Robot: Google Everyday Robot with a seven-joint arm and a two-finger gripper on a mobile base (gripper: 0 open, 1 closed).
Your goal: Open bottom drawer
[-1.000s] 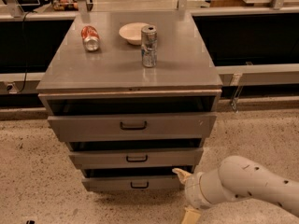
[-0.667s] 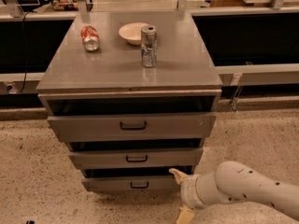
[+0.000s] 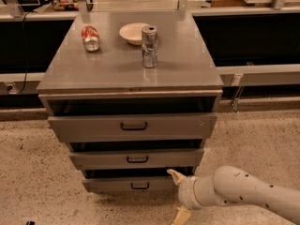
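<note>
The grey metal cabinet point(image 3: 131, 74) has three drawers, each with a small black loop handle. The bottom drawer point(image 3: 112, 185) is the narrowest and lowest, and its front stands slightly out with a dark gap above it. Its handle point(image 3: 139, 186) is at the middle of the front. My gripper point(image 3: 175, 196) is at floor level by the drawer's right end, open. One cream fingertip point(image 3: 174, 175) is at the top right edge of the drawer front, the other point(image 3: 180, 215) is below it near the floor. The white arm point(image 3: 243, 191) comes in from the right.
The top drawer point(image 3: 133, 127) and middle drawer point(image 3: 136, 159) also stand slightly out. On the cabinet top are a red can lying down point(image 3: 91, 38), a white bowl point(image 3: 134, 33) and an upright silver can point(image 3: 149, 46). Speckled floor point(image 3: 33, 172) lies all around.
My gripper and arm have moved left, closer to the right end of the bottom drawer. The drawers and the objects on top have not moved.
</note>
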